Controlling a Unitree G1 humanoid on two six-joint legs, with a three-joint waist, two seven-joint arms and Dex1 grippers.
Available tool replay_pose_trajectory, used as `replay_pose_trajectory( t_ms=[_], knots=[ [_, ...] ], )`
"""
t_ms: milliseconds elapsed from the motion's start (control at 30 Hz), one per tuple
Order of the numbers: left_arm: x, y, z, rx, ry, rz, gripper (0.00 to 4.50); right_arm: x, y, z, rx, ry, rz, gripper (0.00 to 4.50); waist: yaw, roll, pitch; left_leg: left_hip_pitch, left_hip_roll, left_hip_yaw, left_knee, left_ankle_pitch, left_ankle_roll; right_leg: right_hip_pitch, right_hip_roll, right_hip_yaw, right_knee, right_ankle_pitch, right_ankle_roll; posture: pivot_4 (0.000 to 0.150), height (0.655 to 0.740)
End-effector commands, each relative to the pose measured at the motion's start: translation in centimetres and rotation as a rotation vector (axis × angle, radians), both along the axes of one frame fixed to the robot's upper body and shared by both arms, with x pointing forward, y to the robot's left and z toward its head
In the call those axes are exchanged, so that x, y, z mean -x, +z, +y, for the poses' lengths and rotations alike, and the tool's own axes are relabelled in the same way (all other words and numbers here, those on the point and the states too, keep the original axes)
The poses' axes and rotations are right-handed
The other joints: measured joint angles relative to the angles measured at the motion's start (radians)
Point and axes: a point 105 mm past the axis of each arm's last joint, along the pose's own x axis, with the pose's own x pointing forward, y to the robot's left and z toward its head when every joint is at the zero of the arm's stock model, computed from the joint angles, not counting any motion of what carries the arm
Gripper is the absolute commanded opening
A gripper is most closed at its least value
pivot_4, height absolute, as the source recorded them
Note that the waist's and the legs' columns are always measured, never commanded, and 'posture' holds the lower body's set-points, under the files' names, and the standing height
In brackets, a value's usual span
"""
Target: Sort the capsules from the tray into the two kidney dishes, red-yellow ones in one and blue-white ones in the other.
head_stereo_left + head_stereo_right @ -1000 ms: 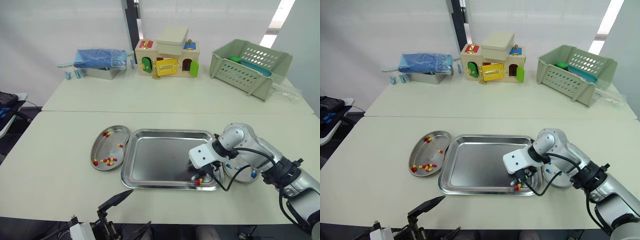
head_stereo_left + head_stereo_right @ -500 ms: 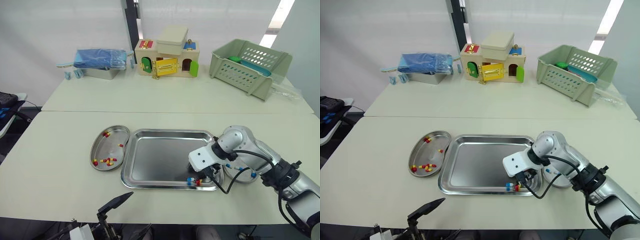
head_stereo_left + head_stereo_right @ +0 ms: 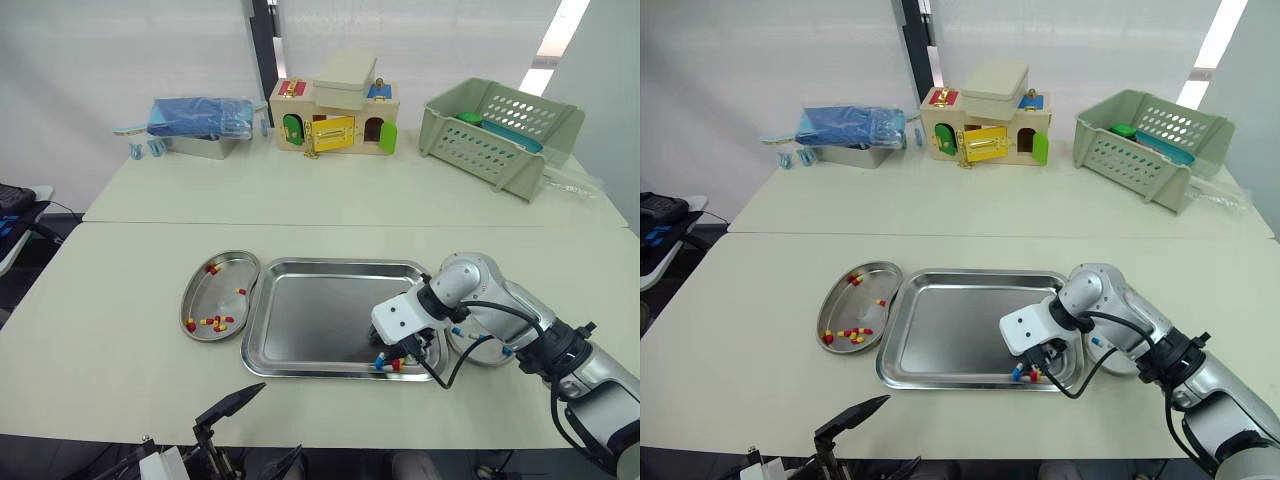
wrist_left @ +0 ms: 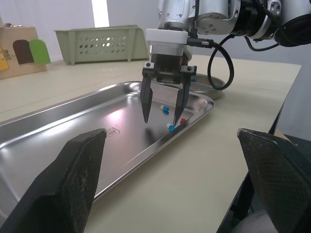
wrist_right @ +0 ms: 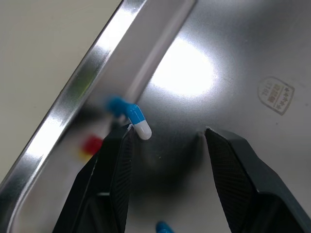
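A steel tray [image 3: 300, 275] lies between two kidney dishes. The left dish [image 3: 197, 296] holds several red-yellow capsules. The right dish [image 3: 482, 356] is mostly hidden behind my right arm, and blue-white capsules show in it. My right gripper [image 5: 167, 136] hangs open, fingers down, just above the tray's near right corner. A blue-white capsule [image 5: 137, 122] lies at the tip of one of its fingers, next to the tray's rim. A red-yellow capsule [image 5: 90, 145] rests against the rim beside it, and another blue capsule [image 5: 163, 227] lies nearby. My left gripper [image 4: 170, 136] is open and low in front of the table.
On the far table stand a wooden toy house [image 3: 335, 105], a green plastic basket [image 3: 500, 135] and a blue bag on a metal box [image 3: 200, 125]. A seam [image 3: 300, 223] separates the two tables.
My right gripper has shifted slightly left along the tray's near edge. A blue-white capsule now shows beside the red-yellow one at the rim. The left gripper has stayed put.
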Motion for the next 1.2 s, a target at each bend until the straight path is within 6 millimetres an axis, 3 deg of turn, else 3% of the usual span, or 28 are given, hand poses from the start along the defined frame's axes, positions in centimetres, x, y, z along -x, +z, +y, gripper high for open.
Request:
replay_pose_trajectory(
  t_ms=[33, 400, 767, 1000, 1200],
  knots=[
    [0.0, 0.3, 0.0, 0.008, -0.001, -0.008, 4.50, 0.5, 0.1, 0.4, -0.010, 0.039, -0.002, 2.52, 0.000, 0.000, 0.000, 0.000, 0.000, 0.000, 0.000, 0.000, 0.000, 0.000, 0.000, 0.000, 0.000, 0.000, 0.000, 0.150, 0.7400],
    [-0.4, 0.8, -0.1, 0.010, 0.000, -0.014, 4.50, 0.8, -0.3, 0.5, 0.006, 0.071, 0.003, 2.52, 0.000, 0.000, 0.000, 0.000, 0.000, 0.000, 0.000, 0.000, 0.000, 0.000, 0.000, 0.000, 0.000, 0.000, 0.000, 0.150, 0.7400],
    [-0.6, 1.0, -0.3, 0.007, 0.009, -0.014, 4.50, 0.6, -0.8, 0.1, 0.026, 0.070, 0.009, 0.03, 0.001, 0.000, 0.000, 0.000, 0.000, 0.000, 0.000, 0.000, 0.000, 0.000, 0.000, 0.000, 0.000, 0.000, 0.000, 0.150, 0.7400],
    [-0.6, 1.1, -0.3, 0.003, -0.001, -0.021, 4.50, 0.8, -0.5, 0.3, -0.010, 0.057, 0.031, 0.00, 0.001, 0.000, 0.000, 0.000, 0.000, 0.000, 0.000, 0.000, 0.000, 0.000, 0.000, 0.000, 0.000, 0.000, 0.000, 0.150, 0.7400],
    [-0.1, 1.0, -0.3, -0.036, -0.097, -0.042, 4.50, 1.0, 3.2, 0.3, -0.235, -0.059, 0.053, 0.00, 0.004, 0.000, 0.001, 0.000, 0.000, 0.000, 0.000, 0.000, 0.000, 0.000, 0.000, 0.000, 0.000, 0.000, 0.000, 0.150, 0.7400]
  ],
)
